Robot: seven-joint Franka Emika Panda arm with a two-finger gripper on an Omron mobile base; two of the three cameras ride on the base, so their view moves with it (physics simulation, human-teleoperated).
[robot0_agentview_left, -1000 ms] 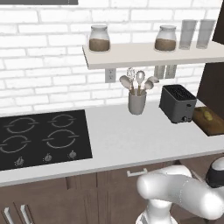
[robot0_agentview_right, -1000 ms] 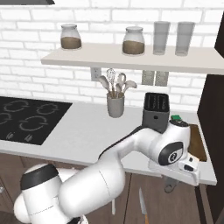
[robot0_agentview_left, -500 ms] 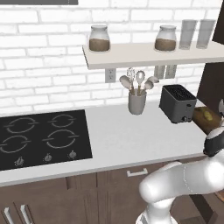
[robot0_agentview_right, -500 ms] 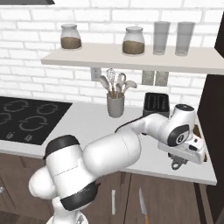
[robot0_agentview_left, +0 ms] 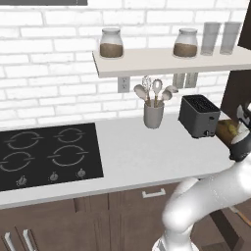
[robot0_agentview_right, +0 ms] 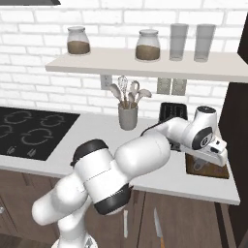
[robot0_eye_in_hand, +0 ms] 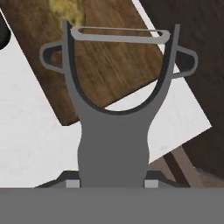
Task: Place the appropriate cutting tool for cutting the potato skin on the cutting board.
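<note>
My claw (robot0_agentview_right: 211, 156), pinching the grey peeler (robot0_eye_in_hand: 114, 109), has swung up from below the counter's right end and now hangs over the cutting board (robot0_eye_in_hand: 105, 57) beside the potato (robot0_eye_in_hand: 65, 13), so I'd lower next.

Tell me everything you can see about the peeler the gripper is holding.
The peeler is a flat grey, metal-looking Y-shaped tool. A broad handle widens into two curved prongs, each with a small loop on its outer side, and a thin slotted blade spans the tips. The gripper clamps the handle's base, so the blade points away from the hand. It hangs over the cutting board, its blade near the potato. Whether it touches the board cannot be told.
</note>
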